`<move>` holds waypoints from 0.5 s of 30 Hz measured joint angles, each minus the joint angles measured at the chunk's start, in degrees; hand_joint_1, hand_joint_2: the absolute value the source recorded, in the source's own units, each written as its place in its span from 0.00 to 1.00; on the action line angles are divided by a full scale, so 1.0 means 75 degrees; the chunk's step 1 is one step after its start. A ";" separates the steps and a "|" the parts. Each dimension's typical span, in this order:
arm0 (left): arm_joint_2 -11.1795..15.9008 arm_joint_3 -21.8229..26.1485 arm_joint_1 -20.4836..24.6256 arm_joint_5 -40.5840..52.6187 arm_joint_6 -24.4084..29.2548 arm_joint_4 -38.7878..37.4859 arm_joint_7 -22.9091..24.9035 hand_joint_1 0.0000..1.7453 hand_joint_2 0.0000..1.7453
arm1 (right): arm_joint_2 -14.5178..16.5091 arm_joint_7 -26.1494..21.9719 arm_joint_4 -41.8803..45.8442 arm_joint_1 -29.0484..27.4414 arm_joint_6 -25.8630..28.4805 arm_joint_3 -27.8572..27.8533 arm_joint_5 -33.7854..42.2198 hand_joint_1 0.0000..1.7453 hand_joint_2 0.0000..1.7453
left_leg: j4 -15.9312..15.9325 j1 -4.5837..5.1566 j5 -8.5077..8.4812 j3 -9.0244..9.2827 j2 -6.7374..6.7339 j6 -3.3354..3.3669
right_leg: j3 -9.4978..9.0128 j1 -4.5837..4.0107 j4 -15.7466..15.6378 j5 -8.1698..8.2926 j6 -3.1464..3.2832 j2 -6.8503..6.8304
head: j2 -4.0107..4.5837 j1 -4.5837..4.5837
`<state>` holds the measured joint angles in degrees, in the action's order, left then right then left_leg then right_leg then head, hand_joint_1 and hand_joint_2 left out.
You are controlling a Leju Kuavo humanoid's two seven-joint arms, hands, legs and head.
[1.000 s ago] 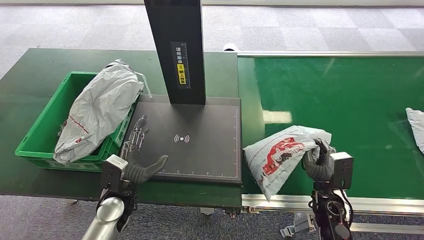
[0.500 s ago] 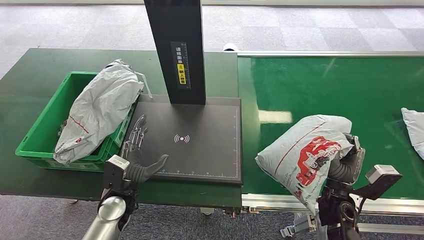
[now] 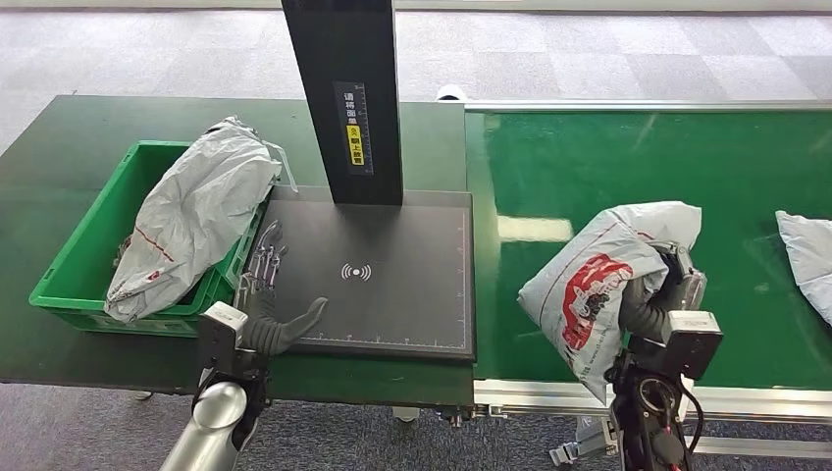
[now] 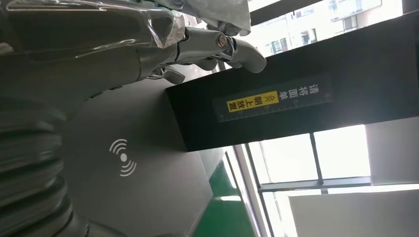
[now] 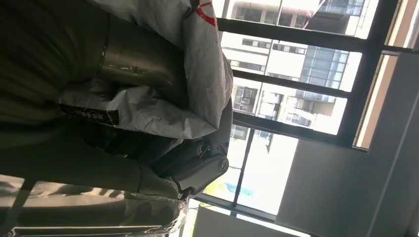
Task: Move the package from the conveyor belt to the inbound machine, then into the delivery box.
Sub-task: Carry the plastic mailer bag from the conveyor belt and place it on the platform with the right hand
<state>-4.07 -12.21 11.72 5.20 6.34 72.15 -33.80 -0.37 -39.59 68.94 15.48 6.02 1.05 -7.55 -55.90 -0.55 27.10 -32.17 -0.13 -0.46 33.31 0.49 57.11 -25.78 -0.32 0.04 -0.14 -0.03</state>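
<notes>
While the right hand (image 3: 659,294) grips the crumpled grey plastic mailer with red printing (image 3: 600,285), its fingers curled into the bag's upper right fold, the package hangs lifted over the near left part of the glossy green conveyor belt (image 3: 648,167), its lower tip reaching the belt's silver front rail (image 3: 549,395). Between bag and flat black scanner platform (image 3: 392,280) lies a bare strip of belt. The platform's surface is bare from its wireless symbol to its right edge, and behind the symbol rises the black column (image 3: 348,98). The left hand (image 3: 267,319) rests at the platform's near left corner, fingers spread, holding nothing. Just left, the green plastic crate (image 3: 83,265) holds a grey bag (image 3: 196,211). Another grey bag (image 3: 806,257) lies at the belt's far right edge.
</notes>
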 joint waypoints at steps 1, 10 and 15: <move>-0.0020 -0.0002 0.0042 -0.0068 0.0020 -0.0016 -0.0027 0.00 1.00 | -0.0012 -0.0008 -0.0082 0.0209 0.0201 0.0182 -0.0303 1.00 1.00 | 0.0000 0.0000 -0.0002 0.0001 -0.0001 0.0000 | 0.0000 0.0000 0.0001 0.0002 0.0001 0.0001 | 0.0000 0.0000; -0.0139 -0.0139 0.0483 -0.0540 0.0046 -0.0268 -0.0080 0.00 1.00 | 0.0042 0.0033 -0.1560 0.2393 0.1586 0.2003 -0.2144 1.00 1.00 | -0.0001 -0.0001 -0.0011 0.0000 -0.0005 -0.0002 | 0.0007 -0.0002 0.0010 0.0008 0.0007 0.0001 | 0.0000 -0.0001; -0.0243 -0.0325 0.0808 -0.0640 0.0046 -0.0547 -0.0103 0.00 1.00 | 0.0261 0.0048 -0.2610 0.3227 0.2286 0.2868 -0.2905 1.00 1.00 | -0.0003 -0.0001 -0.0011 -0.0003 0.0003 -0.0002 | 0.0010 -0.0002 0.0010 0.0007 0.0006 -0.0003 | 0.0001 0.0000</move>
<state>-5.89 -14.64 17.78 0.40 6.69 68.05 -34.57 1.59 -39.23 49.36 39.68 23.17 22.56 -29.34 -55.91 -0.56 27.02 -32.19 -0.11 -0.48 33.39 0.47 57.18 -25.73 -0.28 0.02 -0.13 -0.03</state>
